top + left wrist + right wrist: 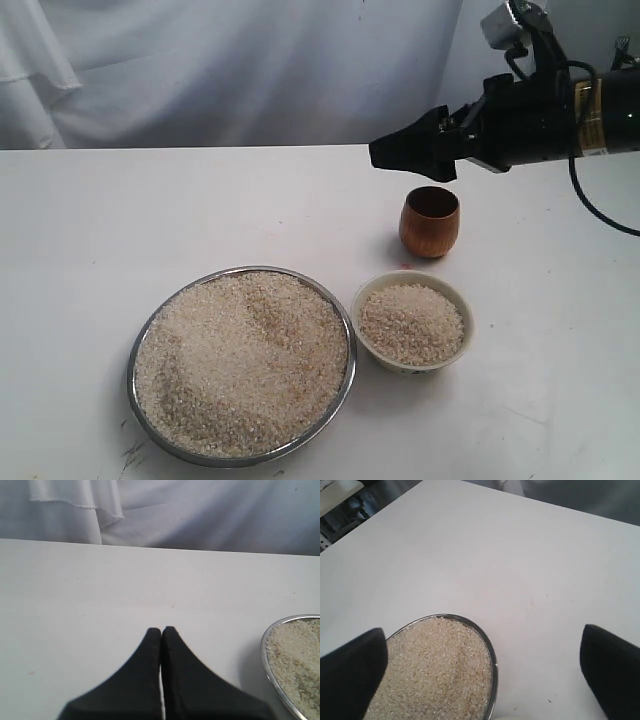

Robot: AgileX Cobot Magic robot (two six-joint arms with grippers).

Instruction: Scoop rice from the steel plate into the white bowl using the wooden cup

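Observation:
The steel plate (pixel 135 350) lies at the front of the table, heaped with rice (pixel 240 360). To its right stands the white bowl (pixel 415 366), holding a mound of rice (pixel 412 322). Behind the bowl the wooden cup (pixel 430 230) stands upright on the table, free of both grippers, its inside dark. My right gripper (pixel 385 155) hovers high above the table, open and holding nothing; its wrist view looks between the spread fingers (pixel 350 675) at the plate's rim (pixel 493 665) and rice (pixel 435 670). My left gripper (pixel 161 630) is shut on nothing, raised over bare table left of the plate (pixel 263 652).
A white cloth backdrop (pixel 230 70) hangs behind the table's far edge. The right arm's black body and cable (pixel 590 190) reach in from the upper right. White tabletop (pixel 150 220) stretches to the left and behind the plate.

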